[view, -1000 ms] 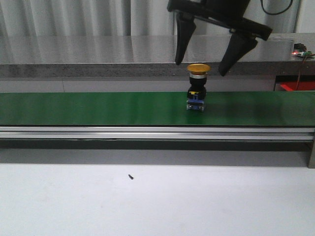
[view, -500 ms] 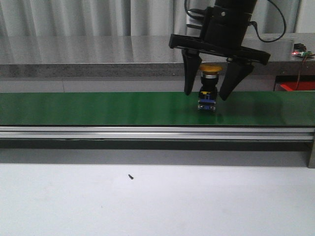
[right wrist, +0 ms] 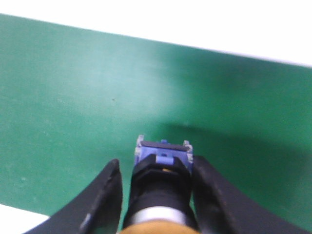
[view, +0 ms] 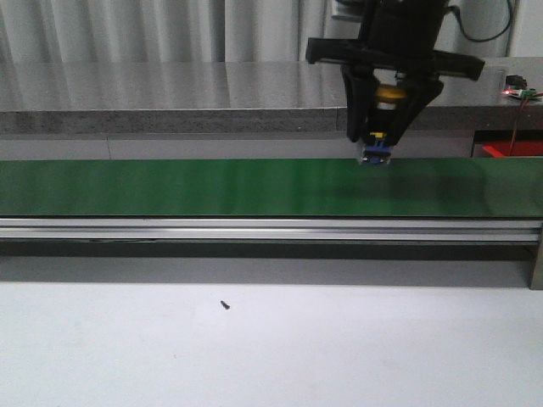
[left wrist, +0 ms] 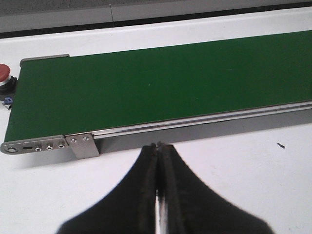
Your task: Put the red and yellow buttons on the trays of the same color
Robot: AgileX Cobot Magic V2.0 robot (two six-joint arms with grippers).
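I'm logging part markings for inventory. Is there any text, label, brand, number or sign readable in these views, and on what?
None can be read.
yellow button, held in the right gripper: its blue base shows no legible marking; too blurred.
red button at the end of the green conveyor belt: no text visible.
left gripper: plain black, no lettering.

Green conveyor belt (view: 170, 186), yellow-capped button (view: 386, 93) with black body and blue base, red button (left wrist: 4, 74)
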